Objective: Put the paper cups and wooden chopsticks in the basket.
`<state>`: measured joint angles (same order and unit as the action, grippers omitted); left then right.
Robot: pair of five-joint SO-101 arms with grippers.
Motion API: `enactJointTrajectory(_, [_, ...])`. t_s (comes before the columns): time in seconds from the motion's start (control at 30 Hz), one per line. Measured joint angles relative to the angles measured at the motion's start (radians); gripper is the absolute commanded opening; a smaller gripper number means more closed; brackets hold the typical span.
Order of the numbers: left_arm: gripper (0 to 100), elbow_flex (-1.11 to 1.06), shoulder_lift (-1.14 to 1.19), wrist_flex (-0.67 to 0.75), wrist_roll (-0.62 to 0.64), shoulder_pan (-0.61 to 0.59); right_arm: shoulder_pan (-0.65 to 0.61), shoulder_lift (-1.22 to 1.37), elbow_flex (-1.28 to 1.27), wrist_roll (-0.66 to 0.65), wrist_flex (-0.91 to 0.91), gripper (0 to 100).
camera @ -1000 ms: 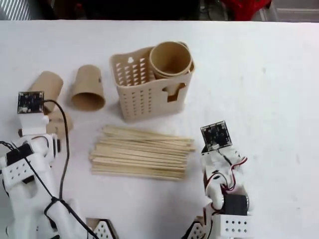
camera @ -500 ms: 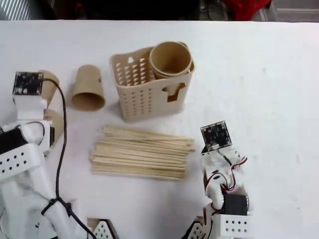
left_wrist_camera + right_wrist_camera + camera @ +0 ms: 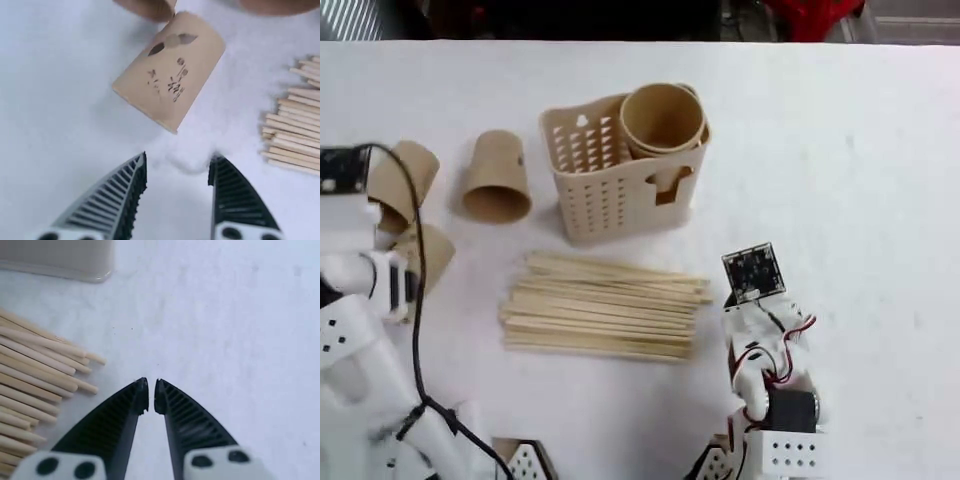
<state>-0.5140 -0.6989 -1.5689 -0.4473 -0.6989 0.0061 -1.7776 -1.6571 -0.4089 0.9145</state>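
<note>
Paper cups (image 3: 662, 120) stand stacked in the basket (image 3: 610, 195), and three loose cups (image 3: 497, 178) lie on their sides on the table (image 3: 840, 150) beside it. The chopsticks (image 3: 605, 305) lie piled in front of the basket. The left gripper (image 3: 177, 172) is spread, empty, just short of one fallen cup (image 3: 170, 70); the right gripper (image 3: 151, 395) is pressed almost together beside the chopstick tips.

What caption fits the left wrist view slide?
Open left gripper facing a tipped paper cup, chopsticks to one side.
</note>
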Motion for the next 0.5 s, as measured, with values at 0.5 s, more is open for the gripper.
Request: enactJointTrajectory(0.5, [26,-0.531,0.000,0.565,-0.080,-0.117,0.000,0.000,0.000,0.000,0.000,4.2])
